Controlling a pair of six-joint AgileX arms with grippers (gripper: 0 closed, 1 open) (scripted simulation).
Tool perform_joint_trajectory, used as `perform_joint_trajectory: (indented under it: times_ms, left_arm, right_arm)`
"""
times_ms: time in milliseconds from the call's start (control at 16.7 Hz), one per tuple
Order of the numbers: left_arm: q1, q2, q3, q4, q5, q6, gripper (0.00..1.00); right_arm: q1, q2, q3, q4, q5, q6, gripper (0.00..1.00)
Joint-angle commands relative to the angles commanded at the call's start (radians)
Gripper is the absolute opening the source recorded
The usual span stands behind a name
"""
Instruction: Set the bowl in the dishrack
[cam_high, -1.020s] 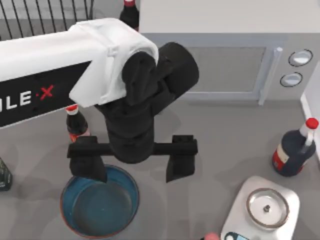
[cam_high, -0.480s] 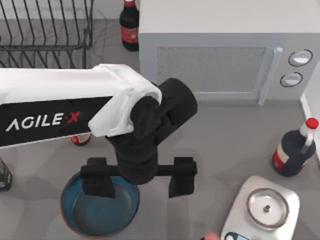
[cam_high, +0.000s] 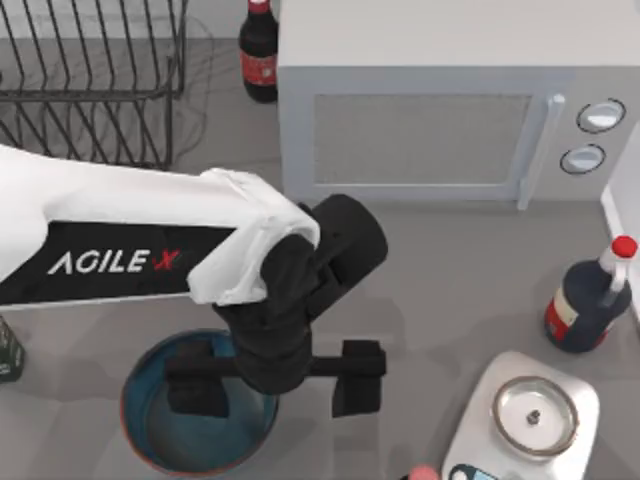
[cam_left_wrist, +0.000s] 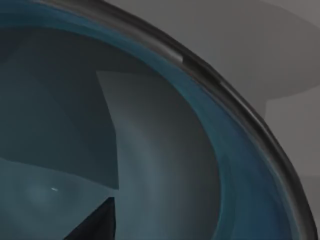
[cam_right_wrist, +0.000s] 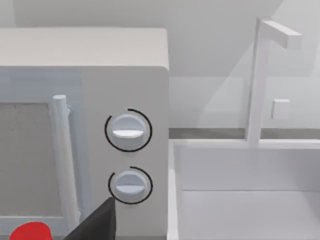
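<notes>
From above, the left gripper (cam_high: 275, 375) hangs low at the near left of the table with its two black fingers spread wide. One finger (cam_high: 195, 385) sits inside the wide, glossy blue bowl with the reddish-brown outer rim (cam_high: 160, 435); the other stands outside that rim, over bare grey tabletop. The bowl's right wall lies between them, and I cannot tell whether either finger touches it. The large dark wire dishrack with thin upright prongs (cam_high: 90, 70) stands well away at the far left corner, with the white arm crossing between it and the bowl. Beside the rack are a dark cola bottle (cam_high: 259, 55) and a pale grey microwave (cam_high: 440, 100). A dark blue bottle with a red cap (cam_high: 588, 300) and a small steel scale plate (cam_high: 535, 412) sit off to the right.

The left wrist camera looks into the blue bowl, its dark rim curving across; a black fingertip (cam_left_wrist: 97, 222) pokes in over the inner surface.

The right wrist camera faces the microwave's two round dials (cam_right_wrist: 128, 131) and a white sink basin (cam_right_wrist: 245, 190), a black fingertip (cam_right_wrist: 97, 224) at the edge; whether that gripper is spread or closed I cannot tell.
</notes>
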Motion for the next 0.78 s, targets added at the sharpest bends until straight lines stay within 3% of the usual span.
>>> perform_joint_trajectory:
  times_ms: [780]
  left_arm:
    - [0.0, 0.0, 0.0, 0.0, 0.0, 0.0, 0.02]
  right_arm:
    - [0.0, 0.0, 0.0, 0.0, 0.0, 0.0, 1.0]
